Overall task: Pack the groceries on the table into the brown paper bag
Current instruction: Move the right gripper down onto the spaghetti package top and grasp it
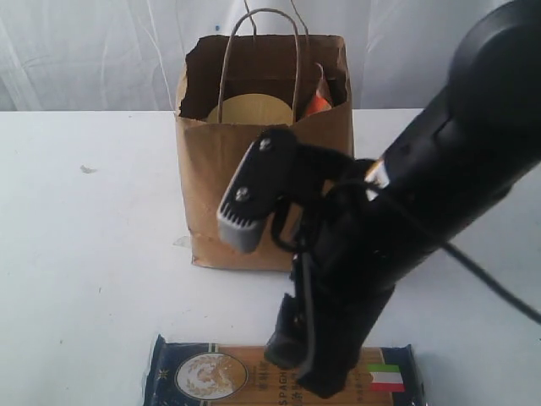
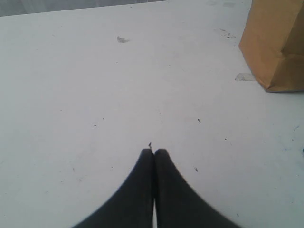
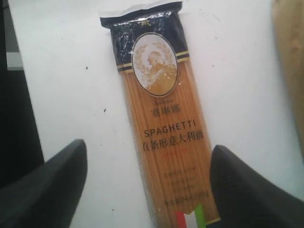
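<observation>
Exterior: brown paper bag stands upright at 12 o'clock on the white table, mouth open, with a tan round lid and an orange-red item visible inside. Tabletop bare from 7 to 11 o'clock. Blue spaghetti packet lies flat at 6 o'clock by the near edge, partly behind the right gripper. Left wrist: left gripper pressed together, holding nothing, over bare table; the bag's lower corner is well apart. Right wrist: claw spread wide, packet lying lengthwise between the fingers, touching neither. SPAGHETTI label is legible here only; table edge runs near the packet's long side.
</observation>
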Tool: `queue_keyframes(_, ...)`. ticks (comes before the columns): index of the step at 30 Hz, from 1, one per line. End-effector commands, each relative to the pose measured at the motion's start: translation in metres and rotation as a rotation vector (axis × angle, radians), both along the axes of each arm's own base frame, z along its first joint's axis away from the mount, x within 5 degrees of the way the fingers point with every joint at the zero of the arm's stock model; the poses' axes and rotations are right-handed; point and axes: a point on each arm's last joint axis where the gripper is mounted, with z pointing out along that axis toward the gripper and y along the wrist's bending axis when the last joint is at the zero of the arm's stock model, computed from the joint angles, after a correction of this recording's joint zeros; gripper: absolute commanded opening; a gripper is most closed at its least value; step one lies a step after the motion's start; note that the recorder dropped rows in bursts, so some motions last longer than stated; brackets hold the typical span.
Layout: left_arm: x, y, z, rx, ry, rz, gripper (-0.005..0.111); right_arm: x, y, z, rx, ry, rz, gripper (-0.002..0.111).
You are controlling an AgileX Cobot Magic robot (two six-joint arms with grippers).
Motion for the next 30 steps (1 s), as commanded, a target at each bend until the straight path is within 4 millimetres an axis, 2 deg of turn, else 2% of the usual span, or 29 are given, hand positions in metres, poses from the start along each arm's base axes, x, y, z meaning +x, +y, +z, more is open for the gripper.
queue_keyframes(1,0.000,0.000,-0.001,0.001,0.000,0.002,0.000,0.004,0.023,-0.025,-0.025,0.002,0.062,0.068)
queue_keyframes(9,0.000,0.000,-0.001,0.001,0.000,0.002,0.000,0.005,0.050,-0.058,-0.086,-0.035,0.138,0.068)
queue_keyframes(14,0.000,0.000,-0.001,0.001,0.000,0.002,0.000,0.001,0.067,-0.077,-0.106,-0.058,0.183,0.078)
queue_keyframes(18,0.000,0.000,-0.001,0.001,0.000,0.002,0.000,0.002,0.076,-0.093,-0.145,-0.106,0.232,0.079)
queue_keyframes(24,0.000,0.000,-0.001,0.001,0.000,0.002,0.000,0.006,0.084,-0.108,-0.138,-0.121,0.215,0.079)
queue_keyframes(30,0.000,0.000,-0.001,0.001,0.000,0.002,0.000,0.010,0.091,-0.113,-0.121,-0.129,0.195,0.079)
